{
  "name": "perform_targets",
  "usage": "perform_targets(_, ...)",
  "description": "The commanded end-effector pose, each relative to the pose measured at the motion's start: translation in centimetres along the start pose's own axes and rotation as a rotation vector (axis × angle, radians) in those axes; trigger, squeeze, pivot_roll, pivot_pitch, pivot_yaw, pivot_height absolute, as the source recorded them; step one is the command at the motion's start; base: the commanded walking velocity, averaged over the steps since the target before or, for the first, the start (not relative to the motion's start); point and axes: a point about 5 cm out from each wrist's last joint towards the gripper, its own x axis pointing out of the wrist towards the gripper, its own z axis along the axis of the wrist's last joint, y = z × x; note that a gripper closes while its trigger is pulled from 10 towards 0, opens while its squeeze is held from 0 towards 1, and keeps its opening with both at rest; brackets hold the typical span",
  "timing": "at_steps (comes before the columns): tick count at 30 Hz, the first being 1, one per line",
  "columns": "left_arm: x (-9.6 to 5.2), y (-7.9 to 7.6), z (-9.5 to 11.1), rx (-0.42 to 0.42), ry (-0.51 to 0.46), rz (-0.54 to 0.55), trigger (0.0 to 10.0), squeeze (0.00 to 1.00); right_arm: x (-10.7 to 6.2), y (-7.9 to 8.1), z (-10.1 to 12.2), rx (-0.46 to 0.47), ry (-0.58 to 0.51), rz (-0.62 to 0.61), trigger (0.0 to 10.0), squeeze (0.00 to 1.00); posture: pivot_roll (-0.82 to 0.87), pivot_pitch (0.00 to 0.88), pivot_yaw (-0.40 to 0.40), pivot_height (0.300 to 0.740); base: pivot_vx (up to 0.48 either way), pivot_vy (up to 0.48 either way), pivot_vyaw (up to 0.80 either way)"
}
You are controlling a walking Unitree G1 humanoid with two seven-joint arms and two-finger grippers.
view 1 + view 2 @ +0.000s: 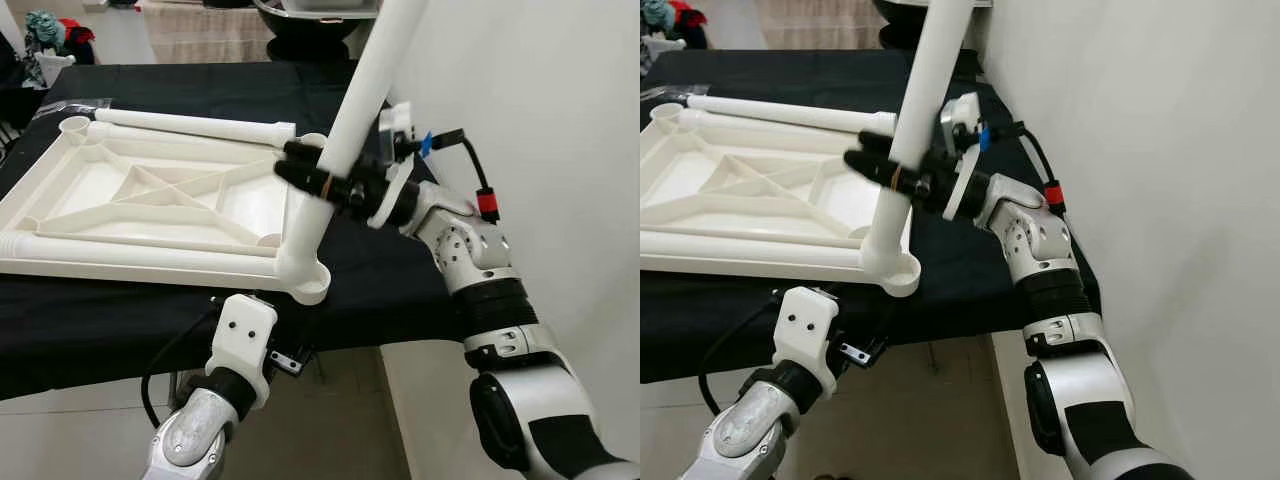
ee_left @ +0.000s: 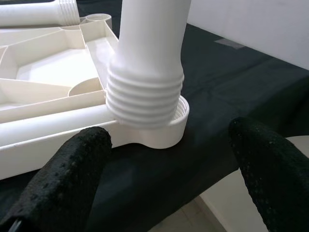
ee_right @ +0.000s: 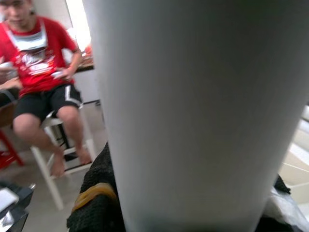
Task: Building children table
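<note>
A white plastic tabletop (image 1: 150,200) lies upside down on the black-covered table (image 1: 400,280). A white table leg (image 1: 352,115) stands tilted with its threaded end (image 2: 145,99) in the near right corner socket (image 1: 308,282). My right gripper (image 1: 322,180) is shut on this leg a little above the socket. In the right wrist view the leg (image 3: 193,111) is right up against the camera. My left gripper (image 2: 164,193) is open just below the table's front edge, its fingers (image 2: 63,179) spread to either side of the socket without touching it.
Three more white legs lie on the tabletop, two along the far side (image 1: 190,125) and one along the near side (image 1: 130,255). A white wall (image 1: 540,100) stands close on the right. A person in a red shirt (image 3: 38,72) sits on a stool across the room.
</note>
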Motion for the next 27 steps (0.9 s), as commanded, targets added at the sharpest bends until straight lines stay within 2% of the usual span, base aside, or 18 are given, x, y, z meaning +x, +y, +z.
perform_targets(1,-0.3,-0.4,-0.1,-0.011,0.016,-0.024,10.0,0.00,0.0,0.0,-0.1,-0.024,0.028,0.050,10.0,0.00,0.11,0.153,-0.083,0.740,0.000,0.000,0.00)
perform_targets(5,-0.7,-0.7,0.1,-0.018,0.016,-0.034,10.0,0.00,0.3,-0.8,-0.4,-0.059,0.078,0.047,10.0,0.00,0.11,0.167,-0.082,0.740,0.000,0.000,0.00)
perform_targets(11,-1.4,-1.5,0.1,-0.032,0.038,-0.076,10.0,0.00,0.6,-1.5,1.0,-0.119,0.099,0.042,10.0,0.00,0.12,0.206,-0.086,0.740,0.000,0.000,0.00)
perform_targets(14,-1.9,-1.7,0.1,-0.037,0.050,-0.082,10.0,0.00,0.6,-1.6,1.7,-0.142,0.109,0.068,10.0,0.00,0.12,0.219,-0.087,0.740,0.000,0.000,0.00)
perform_targets(19,-2.0,-1.5,0.2,-0.033,0.048,-0.069,10.0,0.00,0.4,-1.4,2.3,-0.156,0.119,0.129,10.0,0.00,0.13,0.221,-0.087,0.740,0.000,0.000,0.00)
perform_targets(27,-1.9,-1.3,0.1,-0.029,0.056,-0.064,10.0,0.00,0.2,-1.5,2.0,-0.188,0.154,0.149,10.0,0.00,0.12,0.218,-0.082,0.740,0.000,0.000,0.00)
